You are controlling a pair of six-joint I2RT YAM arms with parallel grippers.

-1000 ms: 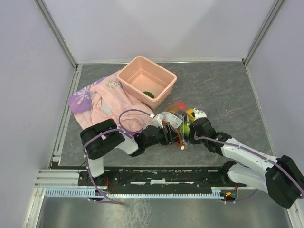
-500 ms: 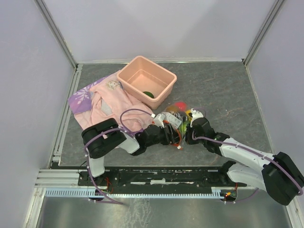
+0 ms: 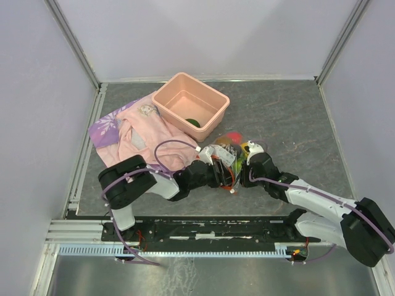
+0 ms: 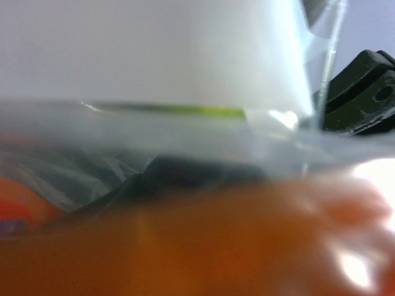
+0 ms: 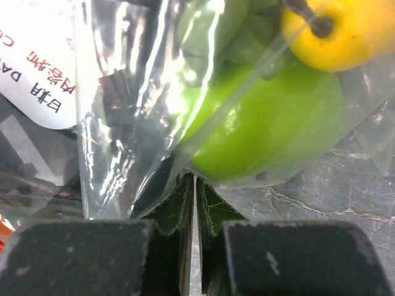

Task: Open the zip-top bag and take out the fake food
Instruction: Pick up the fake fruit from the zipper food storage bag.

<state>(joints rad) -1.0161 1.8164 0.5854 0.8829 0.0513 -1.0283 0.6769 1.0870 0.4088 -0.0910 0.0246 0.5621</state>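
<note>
The zip-top bag (image 3: 229,158) lies on the table in the top view, its orange-red zip strip (image 3: 223,176) on the near side with the white slider (image 3: 232,191) at its end. The fake food shows through it: red (image 3: 233,137) and yellow (image 3: 246,147) pieces, and in the right wrist view a green fruit (image 5: 265,123) and a yellow one (image 5: 345,31). My left gripper (image 3: 220,174) holds the bag at the strip, which fills the left wrist view as an orange blur (image 4: 197,240). My right gripper (image 5: 195,185) is shut on a fold of the bag's film (image 3: 245,177).
A salmon-pink tub (image 3: 216,98) stands behind the bag with one green piece (image 3: 193,122) inside. A pink-and-purple cloth (image 3: 133,132) lies to the left. White walls close in the table on three sides.
The right gripper has shifted a little to the left. The left arm's elbow has swung left.
</note>
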